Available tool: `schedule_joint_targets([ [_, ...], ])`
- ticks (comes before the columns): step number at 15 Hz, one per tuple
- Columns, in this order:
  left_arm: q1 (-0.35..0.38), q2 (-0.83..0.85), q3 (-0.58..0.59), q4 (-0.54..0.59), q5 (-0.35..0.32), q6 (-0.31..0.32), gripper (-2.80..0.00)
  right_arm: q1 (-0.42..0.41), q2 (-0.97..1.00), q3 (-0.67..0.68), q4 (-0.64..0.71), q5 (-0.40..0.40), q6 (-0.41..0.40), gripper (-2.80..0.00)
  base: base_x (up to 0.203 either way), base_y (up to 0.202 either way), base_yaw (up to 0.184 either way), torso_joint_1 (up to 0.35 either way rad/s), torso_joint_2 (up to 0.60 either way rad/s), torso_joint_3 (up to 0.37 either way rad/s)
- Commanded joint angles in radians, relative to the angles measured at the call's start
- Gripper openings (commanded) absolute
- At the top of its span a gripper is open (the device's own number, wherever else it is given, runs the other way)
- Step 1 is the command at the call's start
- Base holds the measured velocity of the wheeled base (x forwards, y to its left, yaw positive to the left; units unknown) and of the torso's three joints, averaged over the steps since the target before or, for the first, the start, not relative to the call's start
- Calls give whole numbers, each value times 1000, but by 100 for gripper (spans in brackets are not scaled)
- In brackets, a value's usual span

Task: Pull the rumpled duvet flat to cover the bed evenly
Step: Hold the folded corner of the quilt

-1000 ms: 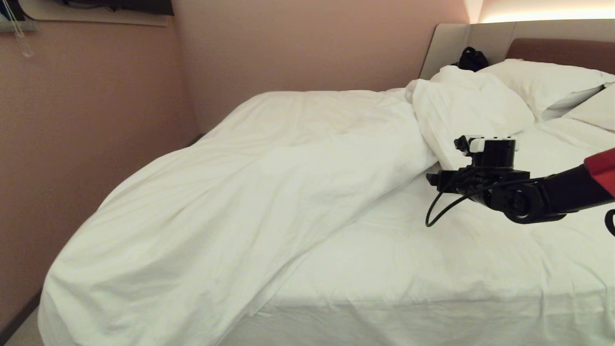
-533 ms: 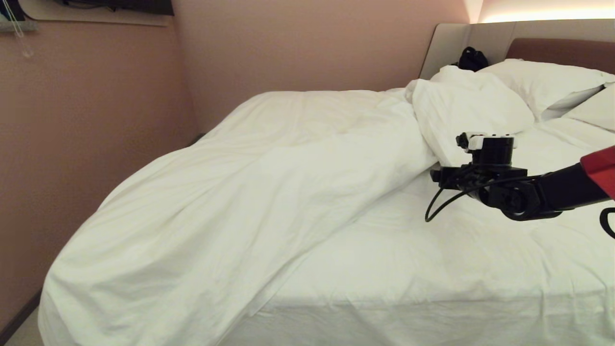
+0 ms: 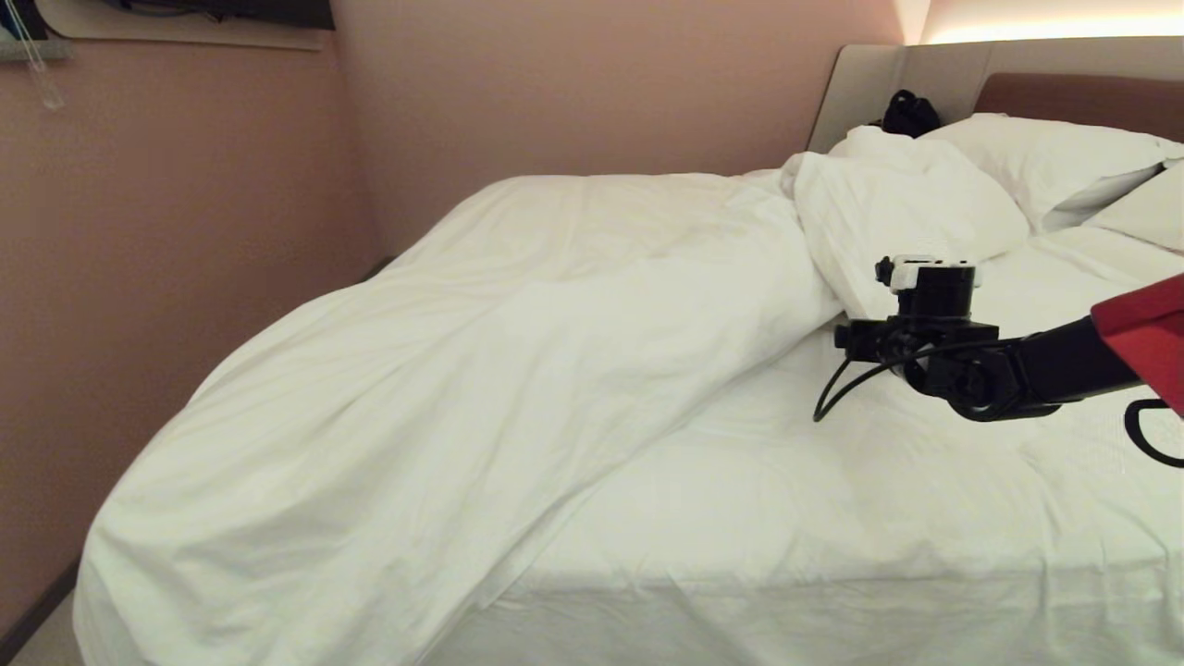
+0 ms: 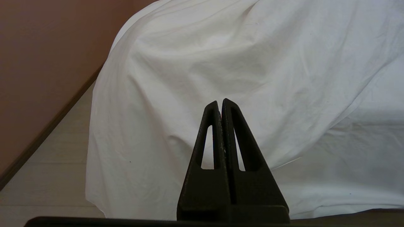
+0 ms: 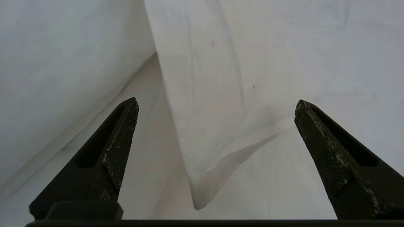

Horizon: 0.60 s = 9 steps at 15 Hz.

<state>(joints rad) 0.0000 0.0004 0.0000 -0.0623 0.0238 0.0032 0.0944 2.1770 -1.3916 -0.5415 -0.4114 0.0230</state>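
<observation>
2 grippers: right gripper (image 5: 216, 108) spread wide, empty, above a folded duvet (image 3: 481, 370) corner on the bed (image 3: 832, 518) — left gripper (image 4: 221, 105) closed, empty, by the duvet's hanging edge.

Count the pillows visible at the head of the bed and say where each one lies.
2 pillows show clearly: one against the headboard, another cut by the view's right edge. The bunched duvet may hide more.

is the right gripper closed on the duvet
No, the right gripper stands wide open, with a folded corner of the duvet lying untouched between its spread fingers.
</observation>
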Motion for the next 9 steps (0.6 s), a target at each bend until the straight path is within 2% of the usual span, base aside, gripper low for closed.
schedule_joint_targets([
  [1,0,0,0,-1,1,0,-280,0,24,-2,-69,-8,-2,0,0,0,0,0,0,0],
  [8,0,0,0,-1,1,0,-280,1,30,-1,-78,-9,-2,0,0,0,0,0,0,0],
  [9,0,0,0,-1,1,0,-280,1,30,-1,-78,-9,-2,-280,0,0,0,0,0,0],
])
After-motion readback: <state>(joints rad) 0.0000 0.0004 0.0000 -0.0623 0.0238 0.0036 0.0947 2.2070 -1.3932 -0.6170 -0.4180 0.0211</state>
